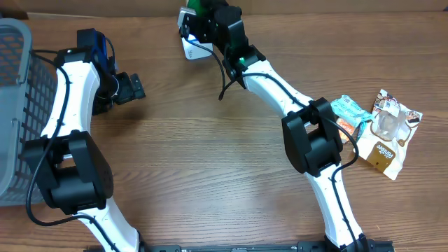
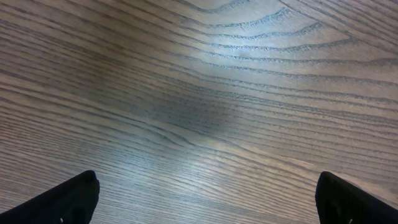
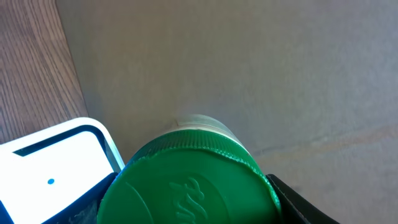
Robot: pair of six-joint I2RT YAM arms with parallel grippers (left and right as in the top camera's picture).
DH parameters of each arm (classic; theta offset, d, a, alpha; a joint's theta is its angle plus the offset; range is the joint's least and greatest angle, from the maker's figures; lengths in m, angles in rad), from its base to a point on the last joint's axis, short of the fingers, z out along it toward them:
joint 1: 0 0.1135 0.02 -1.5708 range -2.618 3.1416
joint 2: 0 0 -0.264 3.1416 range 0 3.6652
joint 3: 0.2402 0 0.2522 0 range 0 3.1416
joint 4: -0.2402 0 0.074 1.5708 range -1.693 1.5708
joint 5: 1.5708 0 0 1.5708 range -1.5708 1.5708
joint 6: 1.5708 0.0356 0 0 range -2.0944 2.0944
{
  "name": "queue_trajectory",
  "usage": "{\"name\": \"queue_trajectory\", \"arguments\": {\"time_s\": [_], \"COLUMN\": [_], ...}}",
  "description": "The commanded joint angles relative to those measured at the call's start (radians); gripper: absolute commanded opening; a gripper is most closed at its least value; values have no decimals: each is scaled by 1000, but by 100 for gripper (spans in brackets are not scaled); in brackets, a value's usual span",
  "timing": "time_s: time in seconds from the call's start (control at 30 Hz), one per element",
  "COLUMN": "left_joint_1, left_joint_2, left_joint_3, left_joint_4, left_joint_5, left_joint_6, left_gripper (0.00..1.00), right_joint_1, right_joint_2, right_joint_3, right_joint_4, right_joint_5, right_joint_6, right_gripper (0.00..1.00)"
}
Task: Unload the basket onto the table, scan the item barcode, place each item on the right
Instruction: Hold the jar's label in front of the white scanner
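My right gripper (image 1: 204,15) is shut on the item, a container with a green screw lid (image 3: 186,183), at the table's far edge. The lid fills the lower middle of the right wrist view, with a dark finger (image 3: 301,202) pressed against each side of it. No barcode shows on it. Just left of the item stands the white scanner (image 3: 56,165), whose base (image 1: 193,47) is below the gripper in the overhead view. My left gripper (image 1: 133,87) hangs open over bare wood at the left. Its fingertips (image 2: 74,196) are far apart with nothing between them.
A grey mesh basket (image 1: 14,105) stands at the left edge. At the right lie a brown and white snack pouch (image 1: 392,129) and a teal packet (image 1: 350,112). A beige wall (image 3: 249,62) rises behind the scanner.
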Motion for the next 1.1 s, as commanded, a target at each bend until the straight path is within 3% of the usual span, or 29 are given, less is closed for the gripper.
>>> {"name": "queue_trajectory", "arguments": {"time_s": [0.0, 0.27, 0.6, 1.07], "left_joint_1": [0, 0, 0, 0], "left_joint_2": [-6, -6, -6, -6], "left_joint_3": [12, 12, 12, 12], "left_joint_4": [0, 0, 0, 0], "left_joint_5": [-6, -6, -6, -6], "left_joint_6": [8, 8, 8, 8], "left_gripper": [100, 100, 99, 100], "right_joint_1": [5, 5, 26, 44], "right_joint_2": [27, 101, 108, 75], "right_joint_3": [25, 25, 25, 25], "right_joint_4": [32, 129, 223, 207], "right_joint_5": [-9, -3, -2, 20], "right_joint_6": [-6, -137, -140, -138], "right_gripper": [36, 36, 37, 37]}}
